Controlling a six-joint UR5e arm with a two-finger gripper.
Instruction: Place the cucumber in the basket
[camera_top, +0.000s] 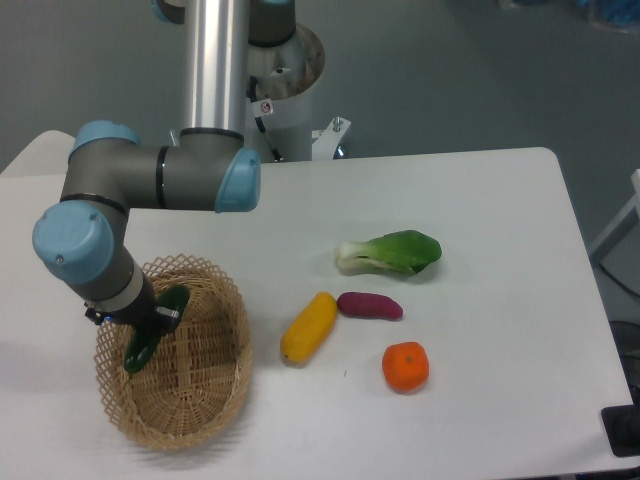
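Cucumber (147, 340) hangs tilted in the tool (152, 318), which pinches its middle, so its low tip dips inside the basket (215, 400) right under the tool. It is held low there so letting go would drop it softly inside. Off to the tool's side, the other vegetables lie on the desk (500, 220).

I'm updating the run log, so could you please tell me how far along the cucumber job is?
Done: the cucumber is off the table and over the wicker basket. In hand: the claw appears to grip it, tilted, low over the basket's left side. Left: release it into the basket and pull the arm away.
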